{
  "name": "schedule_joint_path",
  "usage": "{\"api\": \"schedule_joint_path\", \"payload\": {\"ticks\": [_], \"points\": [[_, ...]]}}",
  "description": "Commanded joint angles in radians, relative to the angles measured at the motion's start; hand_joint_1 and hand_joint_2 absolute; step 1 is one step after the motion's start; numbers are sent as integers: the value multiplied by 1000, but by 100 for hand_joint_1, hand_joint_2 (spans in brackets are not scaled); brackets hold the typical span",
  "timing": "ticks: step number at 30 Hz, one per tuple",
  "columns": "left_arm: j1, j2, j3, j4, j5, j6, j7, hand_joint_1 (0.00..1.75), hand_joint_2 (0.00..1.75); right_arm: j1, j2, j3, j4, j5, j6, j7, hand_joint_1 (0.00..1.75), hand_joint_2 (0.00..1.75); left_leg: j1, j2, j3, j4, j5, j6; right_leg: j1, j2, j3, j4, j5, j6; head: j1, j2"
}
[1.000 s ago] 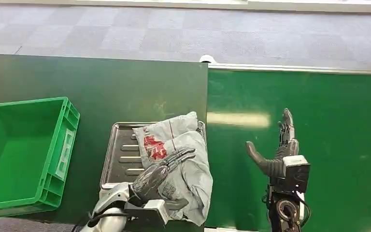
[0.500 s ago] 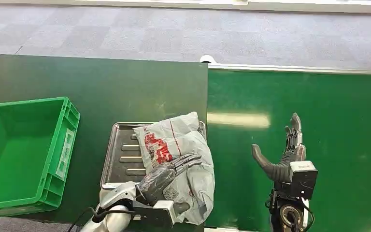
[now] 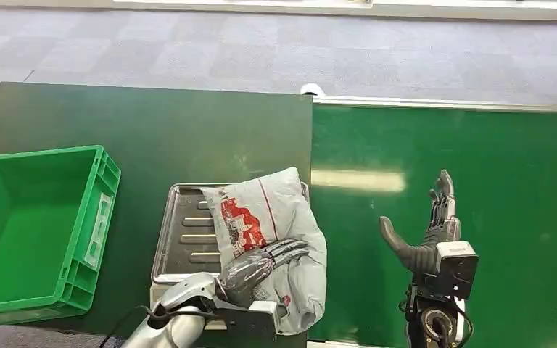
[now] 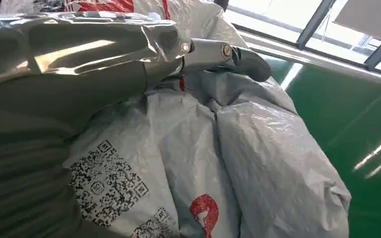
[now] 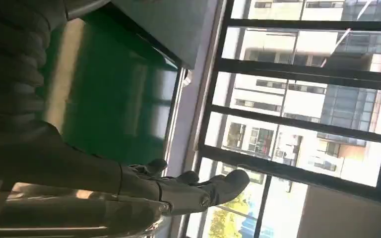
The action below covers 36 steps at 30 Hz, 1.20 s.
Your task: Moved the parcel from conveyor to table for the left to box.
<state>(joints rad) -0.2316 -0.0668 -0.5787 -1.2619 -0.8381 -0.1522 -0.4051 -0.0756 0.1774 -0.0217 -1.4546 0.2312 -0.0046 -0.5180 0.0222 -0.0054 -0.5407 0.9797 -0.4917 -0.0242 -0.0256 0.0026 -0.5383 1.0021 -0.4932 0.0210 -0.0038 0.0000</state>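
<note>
1. The grey parcel (image 3: 272, 225) is lying on a metal tray (image 3: 181, 235) on the dark table (image 3: 152, 138), with its near end hanging over the tray's front edge.
2. The left hand (image 3: 261, 264) is resting on top of the parcel's near end, its fingers (image 3: 286, 250) stretched across the wrinkled bag; whether it is actually gripping the bag I cannot tell.
3. The left wrist view is giving what the head view is not: the thumb (image 4: 223, 54) is lying flat against the plastic, and square printed codes (image 4: 106, 176) and a small red mark (image 4: 203, 208) are showing on the bag's skin just under the palm.
4. The head view and the left wrist view are both showing the red print (image 3: 243, 217) on the parcel's upper face, beside the knuckles.
5. The right hand (image 3: 424, 228) is standing open above the green conveyor (image 3: 479, 159), thumb spread toward the parcel, fingers straight and pointing away from the robot, holding nothing.
6. The right wrist view is showing those fingers (image 5: 188, 188) extended together, with windows (image 5: 302, 99) and buildings beyond them.
7. A green crate (image 3: 40, 225) is sitting on the table well to the left of the left hand, with the tray between them.
8. A bright strip of light (image 3: 359, 179) is reflecting on the conveyor between the parcel and the right hand.
</note>
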Motion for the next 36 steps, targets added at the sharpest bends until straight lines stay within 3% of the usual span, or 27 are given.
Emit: {"api": "schedule_joint_path", "payload": {"ticks": [1,4,7,8,9,12,36], "points": [[-18,20,-38,117,-10,-7,13,12,175,-9,1,-17,23,-1,0,4,0,175,-1,1,1,-1,1,1,0,0,1,-1,1,-2,0,0],[-18,20,-38,117,-10,-7,13,12,175,-9,1,-17,23,-1,0,4,0,175,0,1,-1,-3,4,3,0,0,-1,-3,4,-3,0,0],[-21,23,-43,120,-15,-6,16,30,175,-9,-1,-14,24,-1,-1,4,0,175,0,1,0,-3,3,2,0,0,0,-3,3,-3,0,0],[-23,23,-45,125,-16,-6,17,61,175,-8,-1,-13,25,-1,-1,4,0,175,0,1,2,-2,2,2,0,0,2,-1,2,-2,0,0],[-26,24,-48,132,-17,-5,17,115,175,-8,-1,-11,26,-2,-2,4,0,175,0,1,2,-2,2,2,0,0,2,-2,3,-2,0,0],[-28,25,-55,139,-24,4,14,166,175,-4,-1,-10,22,-4,-5,5,0,175,0,1,2,-2,3,2,0,0,2,-2,3,-2,0,0],[-30,22,-54,147,-26,15,7,175,175,-1,-3,-9,21,-7,-8,6,0,175,-1,1,5,-2,2,2,0,1,5,-1,2,-2,0,0]]}}
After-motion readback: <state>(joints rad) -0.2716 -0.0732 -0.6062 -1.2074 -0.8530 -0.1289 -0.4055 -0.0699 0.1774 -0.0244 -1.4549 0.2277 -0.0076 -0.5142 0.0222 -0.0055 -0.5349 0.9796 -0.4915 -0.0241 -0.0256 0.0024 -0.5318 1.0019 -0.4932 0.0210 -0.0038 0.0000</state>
